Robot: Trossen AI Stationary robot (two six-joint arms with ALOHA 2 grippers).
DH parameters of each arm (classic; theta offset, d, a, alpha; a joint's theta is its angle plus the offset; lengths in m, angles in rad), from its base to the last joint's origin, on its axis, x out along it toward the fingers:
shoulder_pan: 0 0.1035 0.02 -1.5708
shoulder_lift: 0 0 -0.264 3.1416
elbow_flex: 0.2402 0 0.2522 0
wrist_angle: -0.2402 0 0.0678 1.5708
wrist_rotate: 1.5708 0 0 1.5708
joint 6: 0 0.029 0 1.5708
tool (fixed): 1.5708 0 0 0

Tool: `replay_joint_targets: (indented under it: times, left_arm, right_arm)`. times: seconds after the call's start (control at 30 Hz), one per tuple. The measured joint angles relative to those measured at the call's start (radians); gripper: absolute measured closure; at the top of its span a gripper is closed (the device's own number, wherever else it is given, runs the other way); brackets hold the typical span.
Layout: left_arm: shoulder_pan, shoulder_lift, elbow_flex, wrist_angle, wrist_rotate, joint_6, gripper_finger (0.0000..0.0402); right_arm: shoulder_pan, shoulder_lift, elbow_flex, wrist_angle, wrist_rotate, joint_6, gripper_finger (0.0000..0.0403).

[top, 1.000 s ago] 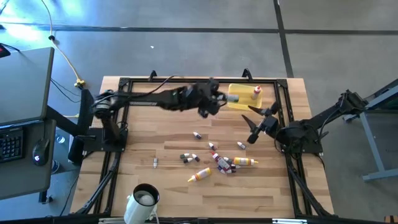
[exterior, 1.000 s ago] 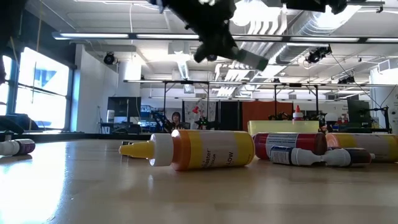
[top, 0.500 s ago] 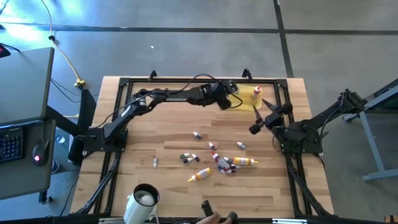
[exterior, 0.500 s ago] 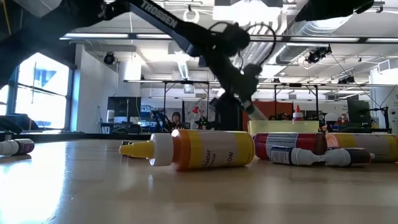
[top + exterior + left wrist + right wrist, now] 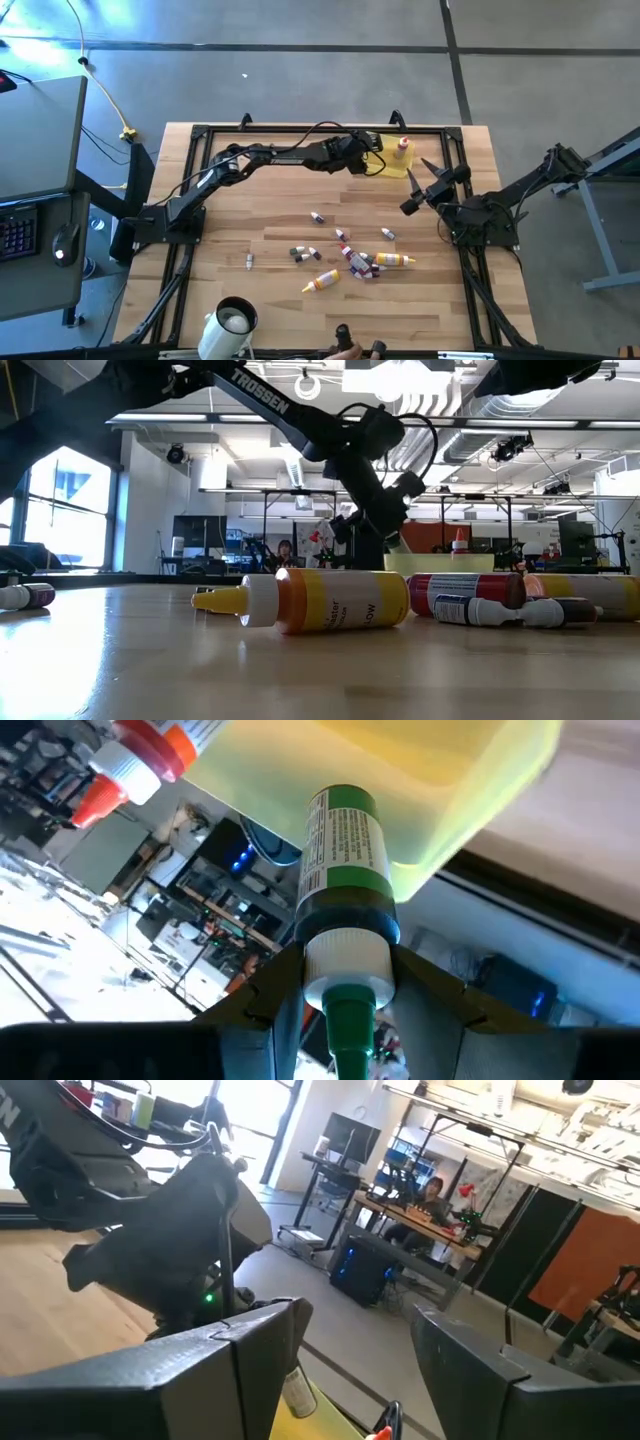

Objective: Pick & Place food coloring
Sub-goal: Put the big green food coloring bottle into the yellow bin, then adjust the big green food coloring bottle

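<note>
My left gripper reaches to the table's far side, shut on a green food coloring bottle at the edge of the translucent yellow tray. A red-capped bottle stands in the tray. Several more food coloring bottles lie loose on their sides mid-table, among them a yellow one. My right gripper hangs open to the right of the tray, holding nothing. My left gripper pinches the green bottle's white cap between its two fingers, one on each side. The fingers come from the table's left, slanting down, and lie along the bottle. The bottle sticks out ahead of them, base toward the tray, lifted clear of the table.
A white mug stands at the near left. A black frame runs around the wooden table top. Bare wood lies left of the loose bottles.
My left gripper has carried the green bottle down and toward the far right, to the tray's edge, rolling as it went. It has hardly moved in the last half second. My right gripper's wrist has turned a little in place.
</note>
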Motion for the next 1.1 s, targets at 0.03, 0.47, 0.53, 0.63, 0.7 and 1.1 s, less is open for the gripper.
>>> replay_joint_targets:
  times: [0.03, 0.47, 0.53, 0.63, 0.7, 1.1]
  left_arm:
    - [0.000, 0.000, 0.000, -0.001, 0.000, 0.017, 0.0277]
    - [-0.001, 0.000, -0.002, -0.021, -0.006, 0.027, 0.0277]
    - [-0.002, 0.000, -0.002, -0.023, 0.005, 0.026, 0.0277]
    - [-0.002, 0.000, -0.002, -0.024, 0.021, 0.026, 0.0265]
    - [-0.002, 0.000, -0.002, -0.023, 0.021, 0.025, 0.0248]
    - [-0.002, 0.000, -0.002, 0.000, 0.045, -0.023, 0.0196]
  right_arm:
    - [0.000, 0.000, 0.000, 0.000, 0.000, 0.001, 0.0204]
    - [0.000, 0.000, 0.000, -0.003, -0.001, 0.000, 0.0204]
    - [0.000, 0.000, 0.000, -0.003, -0.002, 0.000, 0.0204]
    - [0.000, 0.000, 0.000, -0.003, -0.020, 0.000, 0.0204]
    - [0.000, 0.000, 0.000, -0.004, -0.034, 0.000, 0.0204]
    - [0.000, 0.000, 0.000, -0.004, -0.118, 0.000, 0.0204]
